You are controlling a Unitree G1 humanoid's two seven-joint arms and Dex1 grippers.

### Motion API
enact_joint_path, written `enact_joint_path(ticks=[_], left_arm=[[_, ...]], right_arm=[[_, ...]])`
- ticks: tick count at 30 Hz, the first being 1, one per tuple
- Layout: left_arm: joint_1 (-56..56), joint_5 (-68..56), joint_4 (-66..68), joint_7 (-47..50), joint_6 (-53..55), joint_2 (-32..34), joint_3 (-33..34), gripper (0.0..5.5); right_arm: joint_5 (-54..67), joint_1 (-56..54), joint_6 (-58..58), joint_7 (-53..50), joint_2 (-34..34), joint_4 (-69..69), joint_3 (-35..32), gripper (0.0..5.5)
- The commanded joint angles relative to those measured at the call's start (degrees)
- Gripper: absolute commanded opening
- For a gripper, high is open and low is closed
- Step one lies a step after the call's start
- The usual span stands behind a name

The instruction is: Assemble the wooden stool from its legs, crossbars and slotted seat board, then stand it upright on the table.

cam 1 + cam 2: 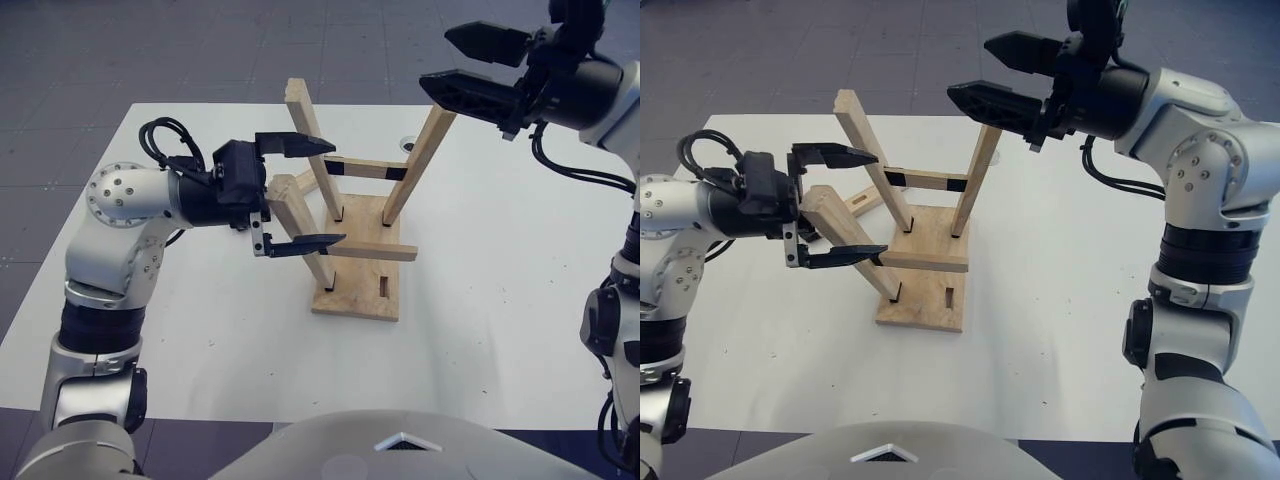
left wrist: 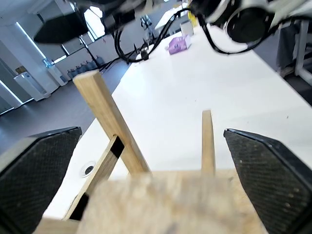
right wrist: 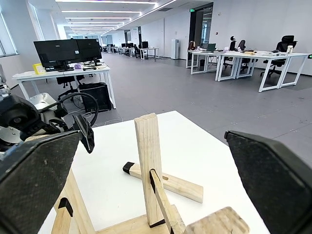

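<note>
Left eye view: the stool sits upside down and part-built, its seat board [image 1: 350, 295] flat on the desk [image 1: 500, 300]. 3 legs rise from the board: the front leg [image 1: 290, 205], the back leg [image 1: 303, 110] and the right leg [image 1: 425, 145]. The upper crossbar [image 1: 360, 167] joins the back and right legs, and the lower crossbar [image 1: 375, 251] runs out from the front leg. 1 slot [image 1: 384, 287] near the board's front edge stands empty, and a loose piece [image 3: 183, 187] lies on the desk to the left of the frame. Leg fitting looks to be the step in hand, with the turn upright not yet begun.

The left end effector [image 1: 300, 195] is spread wide, with 1 finger on each side of the front leg's top. The left wrist view shows a gap at both pads, so it grips nothing. The right end effector [image 1: 970, 68] hangs above the right leg's top, also spread wide and carrying nothing. Whether its lower finger touches that leg cannot be told.

The next move probably calls for the left fingers to close squarely on the front leg and steady the frame. That frame looks loose enough to lean. The loose piece then needs fetching and lining up with the empty slot.
</note>
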Motion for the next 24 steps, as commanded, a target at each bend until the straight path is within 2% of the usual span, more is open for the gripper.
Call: enact_joint_path(ticks=[1,3,7,11,20,24], left_arm=[[-3.52,-11.09,-4.22,-1.05,15.17,6.66,3.12,5.48],[-5.23,-14.32,-3.81,-1.91,20.55,9.31,3.85,5.48],[-5.94,-13.52,-2.21,-2.70,22.65,11.64,4.06,5.48],[-5.74,-12.95,-1.64,-1.39,22.89,10.86,4.24,5.48],[2.99,-9.21,-3.20,-7.04,21.39,13.84,1.51,5.48],[1.40,-9.42,-3.08,-7.37,21.51,13.40,2.39,5.48]], right_arm=[[0.28,0.40,0.80,-0.42,-0.68,-0.96,-0.35,5.50],[0.34,0.58,0.83,-0.55,-0.83,-1.14,-0.59,5.50],[0.34,1.13,0.63,-0.79,-0.83,-1.45,-0.73,5.50],[0.33,1.30,0.54,-0.59,-0.97,-1.28,-0.80,5.50],[0.15,1.46,0.12,-0.19,-1.23,-0.89,-0.86,5.50],[0.08,1.65,0.14,-0.20,-1.34,-0.69,-0.85,5.50]])
